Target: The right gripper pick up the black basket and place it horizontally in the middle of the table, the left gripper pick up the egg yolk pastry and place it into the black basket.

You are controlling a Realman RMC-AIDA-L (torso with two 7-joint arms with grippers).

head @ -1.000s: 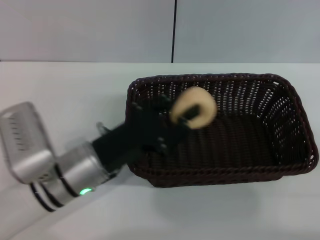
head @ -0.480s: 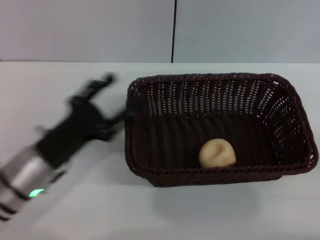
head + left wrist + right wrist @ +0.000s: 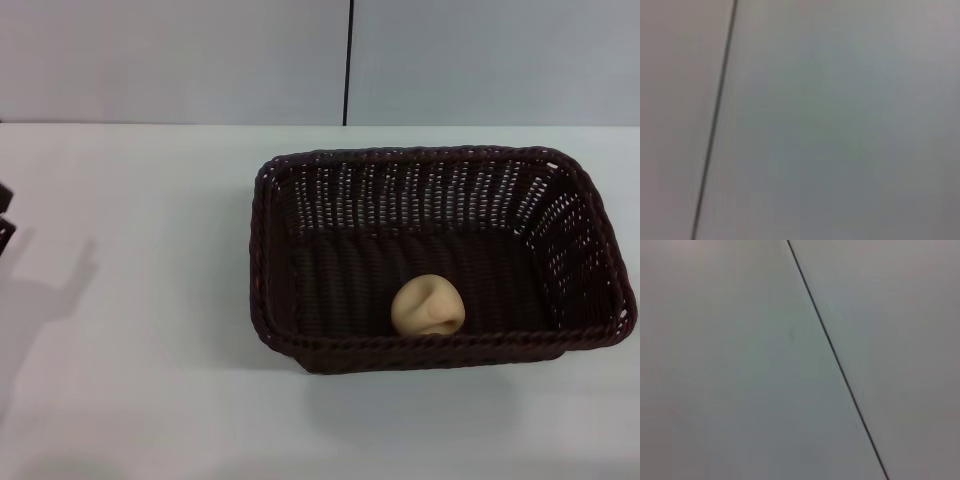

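Observation:
The black basket [image 3: 575,215] lies lengthwise on the white table [image 3: 150,330], right of centre in the head view. The egg yolk pastry [image 3: 428,305] rests inside it on the floor, against the near wall, free of any gripper. Only a small dark piece of my left gripper [image 3: 4,215] shows at the far left edge of the head view, well away from the basket. My right gripper is out of view. Both wrist views show only a plain grey wall with a dark seam.
A grey wall with a vertical dark seam [image 3: 348,60] stands behind the table. The left gripper's shadow [image 3: 45,290] falls on the tabletop at the left. Bare tabletop lies left of and in front of the basket.
The left gripper let go of the pastry, which dropped into the basket and settled by the near wall. The left arm pulled back to the left, almost out of view.

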